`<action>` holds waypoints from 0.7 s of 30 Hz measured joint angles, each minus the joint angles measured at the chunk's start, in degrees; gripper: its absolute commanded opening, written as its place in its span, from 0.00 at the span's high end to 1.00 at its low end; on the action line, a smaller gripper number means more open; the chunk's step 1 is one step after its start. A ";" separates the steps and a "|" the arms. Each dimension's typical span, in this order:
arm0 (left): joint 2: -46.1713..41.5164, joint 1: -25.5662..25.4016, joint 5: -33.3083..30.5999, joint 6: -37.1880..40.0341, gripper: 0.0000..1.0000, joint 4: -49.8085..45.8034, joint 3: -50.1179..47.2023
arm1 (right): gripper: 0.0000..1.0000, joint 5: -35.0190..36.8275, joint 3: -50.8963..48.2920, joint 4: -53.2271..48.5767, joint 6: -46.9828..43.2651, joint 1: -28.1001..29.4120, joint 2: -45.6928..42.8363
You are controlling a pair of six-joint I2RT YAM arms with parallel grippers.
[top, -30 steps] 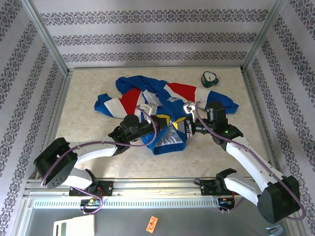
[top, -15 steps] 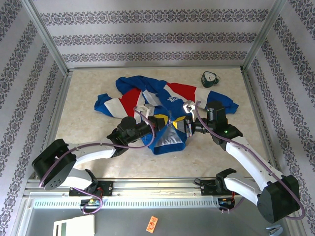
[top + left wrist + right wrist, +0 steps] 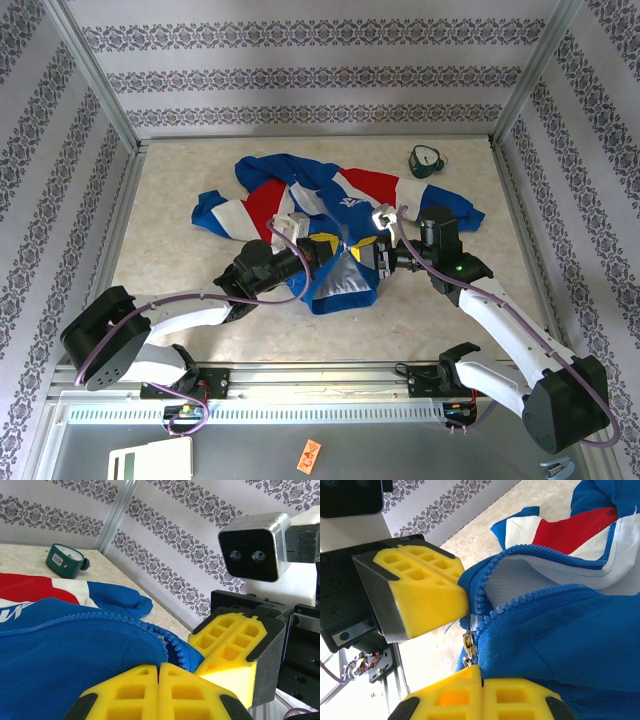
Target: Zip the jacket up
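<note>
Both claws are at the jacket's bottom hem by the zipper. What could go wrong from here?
1. The zipper pull seems to hang just off the right claw rather than in its grip, so a pull may only drag cloth.
2. The teeth spread apart right above the pull, so the jacket could snag or stay open.
3. The left claw sits very close to the right claw, so they may bump.

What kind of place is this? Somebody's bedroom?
Probably a robot test booth, not a bedroom: wallpapered panels in a metal frame surround a table holding a jacket, with a left arm and right arm bolted at its edge.
</note>
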 measured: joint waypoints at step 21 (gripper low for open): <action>0.00 0.00 2.97 -0.04 1.00 1.14 -1.33 | 1.00 -1.66 0.00 1.84 0.04 0.00 0.79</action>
